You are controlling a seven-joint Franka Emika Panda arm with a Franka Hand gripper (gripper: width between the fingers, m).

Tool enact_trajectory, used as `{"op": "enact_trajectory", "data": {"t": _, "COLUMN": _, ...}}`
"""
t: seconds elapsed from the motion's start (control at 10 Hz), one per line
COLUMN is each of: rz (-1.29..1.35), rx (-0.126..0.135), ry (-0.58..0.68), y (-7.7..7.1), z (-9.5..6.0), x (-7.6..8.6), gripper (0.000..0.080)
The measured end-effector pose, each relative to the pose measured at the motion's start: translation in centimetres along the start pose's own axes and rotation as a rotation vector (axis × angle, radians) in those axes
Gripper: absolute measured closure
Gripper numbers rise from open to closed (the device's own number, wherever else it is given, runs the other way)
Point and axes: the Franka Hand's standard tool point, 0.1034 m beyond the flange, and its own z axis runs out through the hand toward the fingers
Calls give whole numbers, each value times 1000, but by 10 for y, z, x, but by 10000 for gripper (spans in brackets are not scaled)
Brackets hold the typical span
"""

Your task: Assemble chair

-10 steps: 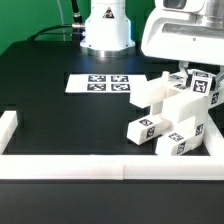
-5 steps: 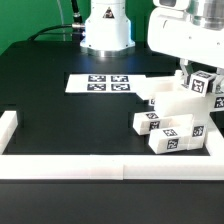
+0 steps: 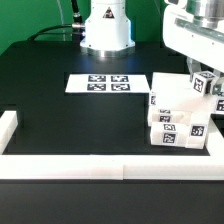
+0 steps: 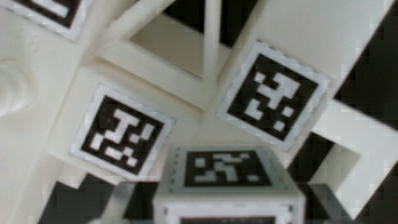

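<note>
White plastic fills my wrist view: the chair (image 4: 214, 110) sits right against the lens, tagged faces and frame bars crowding the picture, so only the fingertips show there. In the exterior view the gripper (image 3: 203, 72) hangs at the chair's (image 3: 180, 115) top, on the exterior view's right. Its jaws look part-way closed around an upper tagged piece of the chair, though I cannot see the contact cleanly. The chair rests on the black table (image 3: 70, 120) near its front edge, close to the corner on that right side, just inside the white border wall (image 3: 100, 167). The marker board (image 3: 108, 83) lies flat, well apart, toward the back.
</note>
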Motion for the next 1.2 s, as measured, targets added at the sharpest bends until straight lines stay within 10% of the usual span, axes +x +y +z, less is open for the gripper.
{"op": "enact_trajectory", "data": {"t": 1.2, "rz": 620, "rx": 21, "ry": -3, "y": -3, "z": 0, "x": -3, "gripper": 528}}
